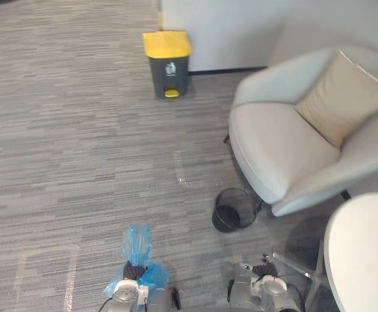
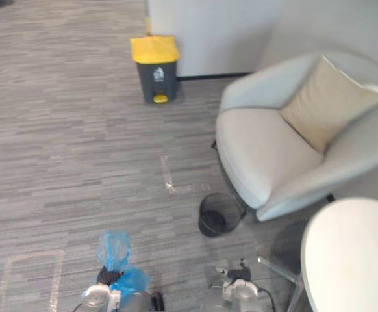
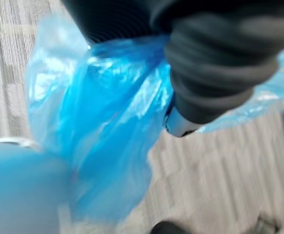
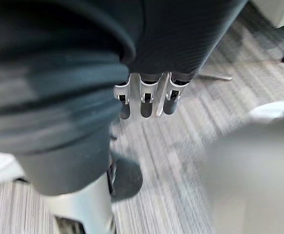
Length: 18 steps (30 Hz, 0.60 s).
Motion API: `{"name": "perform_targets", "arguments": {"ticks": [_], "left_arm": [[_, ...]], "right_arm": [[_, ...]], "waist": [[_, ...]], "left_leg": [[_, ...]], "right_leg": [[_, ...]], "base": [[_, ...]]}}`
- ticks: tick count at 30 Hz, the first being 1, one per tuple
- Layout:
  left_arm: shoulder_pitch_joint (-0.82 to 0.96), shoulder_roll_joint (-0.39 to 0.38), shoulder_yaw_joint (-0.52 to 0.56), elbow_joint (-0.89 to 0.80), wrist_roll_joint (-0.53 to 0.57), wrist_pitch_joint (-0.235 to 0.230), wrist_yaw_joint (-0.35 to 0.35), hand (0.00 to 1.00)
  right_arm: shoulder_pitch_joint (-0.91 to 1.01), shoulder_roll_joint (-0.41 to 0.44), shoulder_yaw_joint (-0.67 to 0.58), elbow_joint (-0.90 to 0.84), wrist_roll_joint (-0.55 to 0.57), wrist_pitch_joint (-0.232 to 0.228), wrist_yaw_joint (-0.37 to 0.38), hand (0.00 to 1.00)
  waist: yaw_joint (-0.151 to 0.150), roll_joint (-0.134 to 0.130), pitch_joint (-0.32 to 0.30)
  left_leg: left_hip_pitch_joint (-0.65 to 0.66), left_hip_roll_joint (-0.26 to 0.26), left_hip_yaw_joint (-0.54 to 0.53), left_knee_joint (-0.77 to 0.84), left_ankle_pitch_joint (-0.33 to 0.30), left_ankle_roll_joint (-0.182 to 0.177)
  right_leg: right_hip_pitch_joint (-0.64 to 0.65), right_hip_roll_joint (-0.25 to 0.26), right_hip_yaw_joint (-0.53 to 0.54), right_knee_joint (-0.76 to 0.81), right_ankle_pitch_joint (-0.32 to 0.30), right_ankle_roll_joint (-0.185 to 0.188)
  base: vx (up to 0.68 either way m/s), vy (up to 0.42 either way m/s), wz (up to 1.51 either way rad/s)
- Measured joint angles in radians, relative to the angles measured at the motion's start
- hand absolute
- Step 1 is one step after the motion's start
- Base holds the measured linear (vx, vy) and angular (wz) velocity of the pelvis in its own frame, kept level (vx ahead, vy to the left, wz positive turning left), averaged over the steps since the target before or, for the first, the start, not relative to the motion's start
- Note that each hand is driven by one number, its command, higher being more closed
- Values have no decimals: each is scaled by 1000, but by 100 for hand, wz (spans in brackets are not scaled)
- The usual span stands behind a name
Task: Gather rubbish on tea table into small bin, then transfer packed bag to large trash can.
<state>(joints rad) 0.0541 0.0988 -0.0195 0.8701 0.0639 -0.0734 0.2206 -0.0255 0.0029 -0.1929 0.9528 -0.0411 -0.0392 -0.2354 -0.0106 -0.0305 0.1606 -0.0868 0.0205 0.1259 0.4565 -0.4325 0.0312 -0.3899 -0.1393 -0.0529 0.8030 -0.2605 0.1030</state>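
Grey carpet [image 1: 78, 149] open between blue bag [image 1: 137, 244] and yellow-lidded bin [image 1: 167, 63].

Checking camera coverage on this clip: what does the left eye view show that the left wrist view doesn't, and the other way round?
Left eye view: the yellow lid of the trash can by the wall, the small black bin beside the armchair and the white table. Left wrist view: close folds of the blue bag bunched against the left hand's dark cover. Shared: the blue bag gripped by the left hand, and the grey carpet.
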Motion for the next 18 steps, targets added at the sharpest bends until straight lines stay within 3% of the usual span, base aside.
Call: {"name": "perform_targets", "arguments": {"ticks": [2,3,4,5,6,7,8,9,10,11,12,13,14,16,18], "left_arm": [[-17,-13,0,-4,-8,0,0,100],[-25,-16,-1,-4,-8,0,-2,100],[-41,-33,-4,3,-7,0,-6,100],[-49,-55,-9,8,-7,-1,-7,100],[-50,-62,-9,6,-6,-2,-7,100],[-60,-71,-6,6,-5,-1,-7,100],[-74,-86,-1,5,4,1,-8,100],[-78,-98,-1,0,6,1,-8,100],[-56,-110,3,-15,13,-1,-8,100],[-41,-122,18,-38,14,-3,-9,100],[-35,-128,23,-42,14,-2,-10,100],[-41,-126,32,-45,14,1,-10,100],[-41,-115,39,-67,14,1,-9,100],[-41,-108,42,-80,14,0,-9,100],[-40,-112,42,-80,14,1,-9,100]], "right_arm": [[1,0,-3,2,0,0,1,0],[1,-1,-16,3,2,1,2,0],[12,-7,-43,2,3,1,2,0],[11,-16,-63,2,2,2,0,0],[3,-20,-76,2,2,3,0,0],[-1,-22,-80,0,2,3,0,0],[10,-23,-80,-2,2,5,2,0],[18,-22,-78,-12,3,6,2,0],[26,-4,-77,-49,9,3,2,0],[39,-4,-39,-72,10,8,2,0],[33,-5,-31,-72,10,6,3,0],[16,10,-29,-72,10,0,3,0],[3,33,-30,-70,12,9,4,0],[5,51,-30,-72,13,10,2,0],[-2,69,-40,-73,14,11,-1,0]], "waist": [[-1,1,2],[-6,0,1],[-13,0,-3],[-11,34,-9],[-6,44,-9],[-9,52,-7],[-22,47,-2],[-34,39,1],[-31,61,-5],[-27,57,-11],[-18,78,-20],[-3,83,-18],[10,56,-1],[22,29,13],[25,26,14]], "left_leg": [[49,-14,-41,-41,-6,-10],[82,-22,-58,-80,-4,-15],[132,-31,-109,-121,-5,-32],[153,-9,-139,-142,6,-51],[158,0,-144,-147,20,-72],[167,7,-151,-146,51,-98],[198,6,-151,-117,131,-112],[197,2,-142,-71,154,-124],[160,34,-105,110,174,-155],[62,94,-22,355,215,-152],[23,132,-1,434,184,-137],[-53,181,51,519,136,-116],[-110,191,84,511,102,-87],[-167,189,91,444,84,-82],[-232,188,87,303,84,-92]], "right_leg": [[-61,50,-46,-88,-3,-11],[-74,73,-60,-177,20,-40],[-57,91,-61,-246,89,-135],[-38,91,-104,-243,72,-141],[-32,90,-116,-232,64,-152],[-15,82,-138,-217,49,-173],[5,45,-180,-117,41,-192],[-6,28,-202,-48,44,-222],[45,64,-206,-199,15,-160],[129,97,-200,-309,11,-182],[153,128,-173,-339,9,-189],[205,152,-161,-383,7,-191],[267,149,-137,-427,7,-190],[337,137,-106,-470,8,-189],[384,120,-79,-496,7,-189]], "base": [[526,-95,70],[544,-104,93],[576,-100,92],[490,-70,75],[490,-69,49],[701,-132,74],[681,-150,88],[539,-169,91],[277,-161,42],[268,-130,3],[382,-36,-45],[575,34,-53],[483,33,-45],[390,57,-43],[421,199,-57]]}}
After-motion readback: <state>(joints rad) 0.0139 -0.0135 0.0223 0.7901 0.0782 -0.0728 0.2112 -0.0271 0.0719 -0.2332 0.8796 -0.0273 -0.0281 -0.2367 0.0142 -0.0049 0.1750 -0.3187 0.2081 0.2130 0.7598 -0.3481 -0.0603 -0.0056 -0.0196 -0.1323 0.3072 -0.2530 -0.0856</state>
